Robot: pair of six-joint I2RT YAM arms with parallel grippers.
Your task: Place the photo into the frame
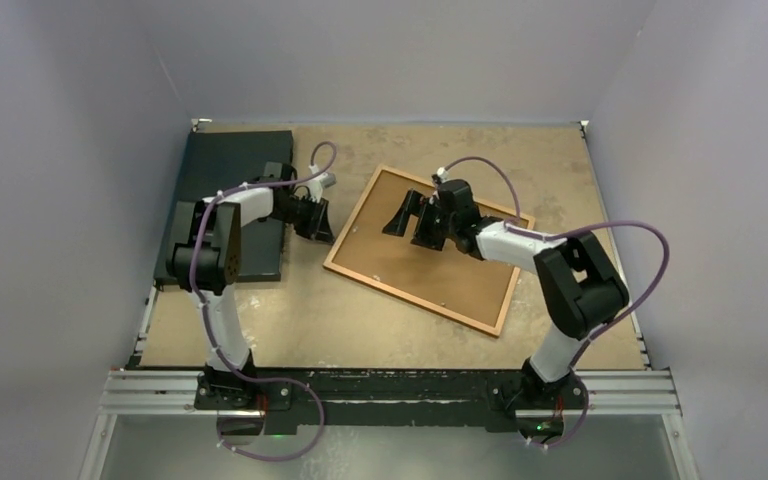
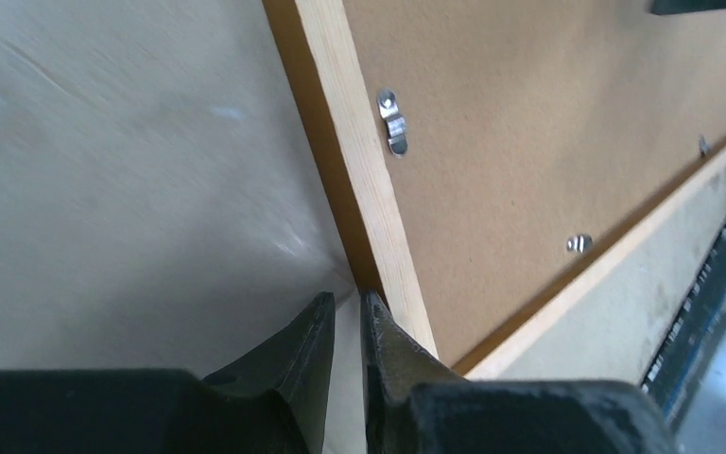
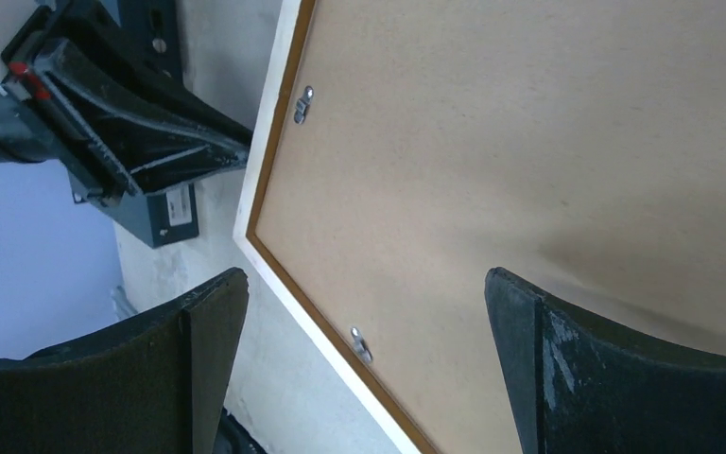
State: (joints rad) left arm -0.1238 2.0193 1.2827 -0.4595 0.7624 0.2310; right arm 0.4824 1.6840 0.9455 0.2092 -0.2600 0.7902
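The frame (image 1: 412, 300) lies face down and askew at the middle of the table, with a brown backing board (image 1: 460, 275) inside its wooden border. The photo is out of view. My left gripper (image 1: 315, 218) sits at the frame's left edge. In the left wrist view this gripper (image 2: 348, 301) is nearly shut with nothing between its tips, and the right tip touches the pale border (image 2: 359, 161). My right gripper (image 1: 405, 235) hovers over the backing board. In the right wrist view it (image 3: 367, 274) stands wide open and empty above the frame's corner (image 3: 267, 142).
A dark grey-black mat (image 1: 230, 170) lies at the back left under the left arm. Small metal clips (image 2: 392, 121) are spaced along the frame's inner edge. Grey walls enclose the table on three sides.
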